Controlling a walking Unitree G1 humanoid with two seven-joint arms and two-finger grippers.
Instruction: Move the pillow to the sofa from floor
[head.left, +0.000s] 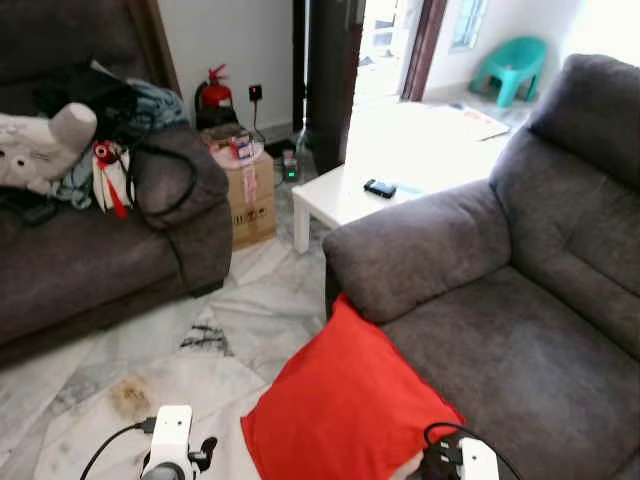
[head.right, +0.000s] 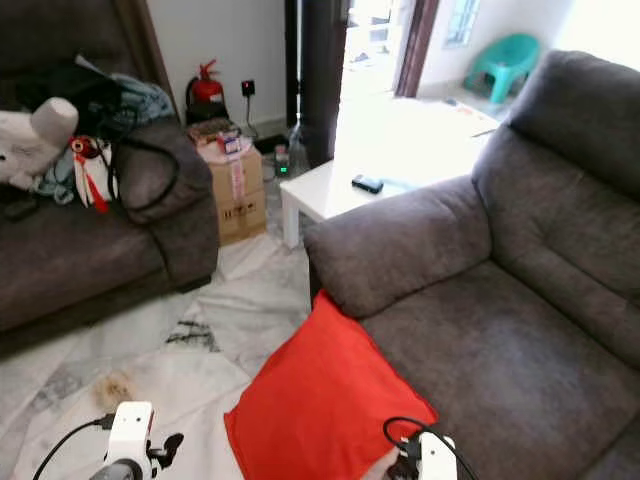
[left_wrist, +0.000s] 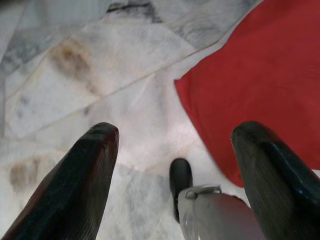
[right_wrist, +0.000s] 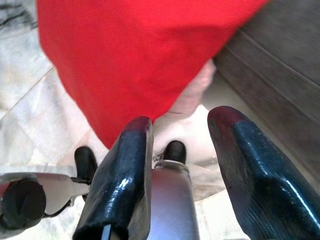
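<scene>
- I see the square red fabric pillow (head.left: 345, 410) at the lower centre of the head view, standing on its lower edge on the pale marbled tile floor (head.left: 150, 350), with its top corner leaning against the front of the grey upholstered sofa (head.left: 520, 330) on the right side of the frame.
- My left gripper (left_wrist: 175, 165) hangs above the tiles just beside the pillow's edge, at the lower half of its wrist view. Its two black fingers are spread wide and hold nothing.
- My right gripper (right_wrist: 180, 150) is at the bottom of its wrist view, just under the pillow's lower corner, next to the sofa base. Its fingers are also parted and empty.
- I judge the step in hand to be closing in for the pick-up; the pillow is not yet held.
- To do it well, I would bring each gripper to an opposite side of the pillow and squeeze it between the two arms, since the soft fabric will give and could slip from a single pinch.
- I would lift it clear of the sofa's front edge before swinging it right, towards the wide seat cushion (head.left: 500, 370), so the bottom corner does not drag or catch.
</scene>
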